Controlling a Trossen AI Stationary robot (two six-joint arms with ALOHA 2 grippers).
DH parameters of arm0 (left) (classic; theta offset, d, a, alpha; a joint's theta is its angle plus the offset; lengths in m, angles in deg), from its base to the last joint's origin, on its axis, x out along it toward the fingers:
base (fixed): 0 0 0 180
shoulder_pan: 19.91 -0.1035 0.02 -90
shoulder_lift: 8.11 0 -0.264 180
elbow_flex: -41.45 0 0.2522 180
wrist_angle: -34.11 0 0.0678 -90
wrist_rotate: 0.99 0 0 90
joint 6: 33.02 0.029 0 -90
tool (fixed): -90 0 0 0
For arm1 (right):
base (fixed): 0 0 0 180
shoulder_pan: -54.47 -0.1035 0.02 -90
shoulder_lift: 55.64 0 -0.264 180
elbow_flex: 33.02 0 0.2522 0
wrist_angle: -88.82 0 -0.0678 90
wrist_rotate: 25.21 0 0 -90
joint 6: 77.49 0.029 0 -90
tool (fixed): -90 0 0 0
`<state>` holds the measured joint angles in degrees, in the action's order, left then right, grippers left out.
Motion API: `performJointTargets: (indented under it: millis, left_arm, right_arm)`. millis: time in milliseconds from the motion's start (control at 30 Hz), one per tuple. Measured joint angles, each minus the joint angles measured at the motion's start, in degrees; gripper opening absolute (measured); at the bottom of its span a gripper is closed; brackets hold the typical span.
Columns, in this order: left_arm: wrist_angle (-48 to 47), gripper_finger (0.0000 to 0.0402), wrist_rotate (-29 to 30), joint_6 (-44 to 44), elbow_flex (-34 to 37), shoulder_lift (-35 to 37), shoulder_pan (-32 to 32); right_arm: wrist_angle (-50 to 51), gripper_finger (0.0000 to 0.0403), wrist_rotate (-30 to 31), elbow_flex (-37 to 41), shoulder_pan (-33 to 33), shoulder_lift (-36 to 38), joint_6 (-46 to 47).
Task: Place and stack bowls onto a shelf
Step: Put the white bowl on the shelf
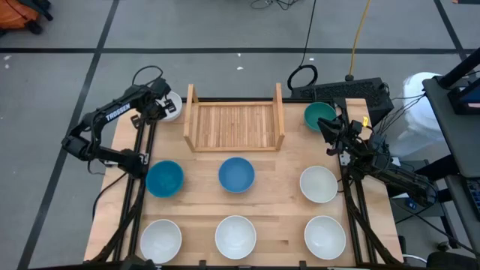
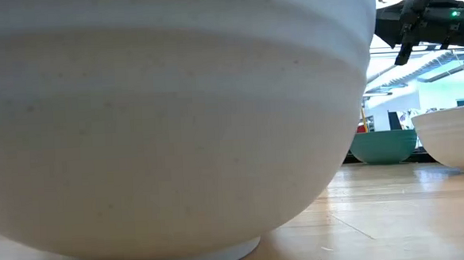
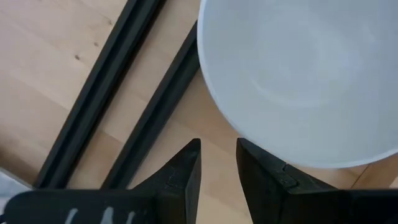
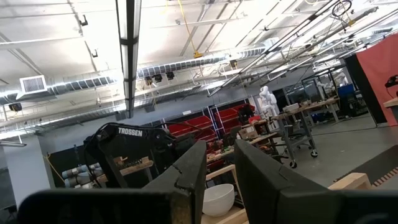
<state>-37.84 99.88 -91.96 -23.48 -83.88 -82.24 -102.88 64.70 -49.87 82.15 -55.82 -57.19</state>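
The shelf, a slatted wooden tray with two upright side boards, stands at the far middle of the table. Left of it a white bowl sits on the table. My left gripper hangs over that bowl's left rim, pointing down. In the left wrist view it is open, one fingertip close by the bowl's rim, and I see no touch. My right gripper is open and raised beside the dark green bowl, with nothing between its fingers.
Two blue bowls and a white bowl sit in the middle row. Three more white bowls line the near edge. Black frame rails run beside the far-left bowl. The shelf's slats are bare.
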Motion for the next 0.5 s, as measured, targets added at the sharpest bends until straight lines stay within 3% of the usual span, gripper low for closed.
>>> performJointTargets:
  millis: [500]
  left_arm:
    - [2.9, 0.0108, -2.9, -1.6, 0.6, 0.0, 0.0]
  right_arm:
    - [0.0, 0.0077, 0.0, 0.0, 0.0, 0.0, 0.0]
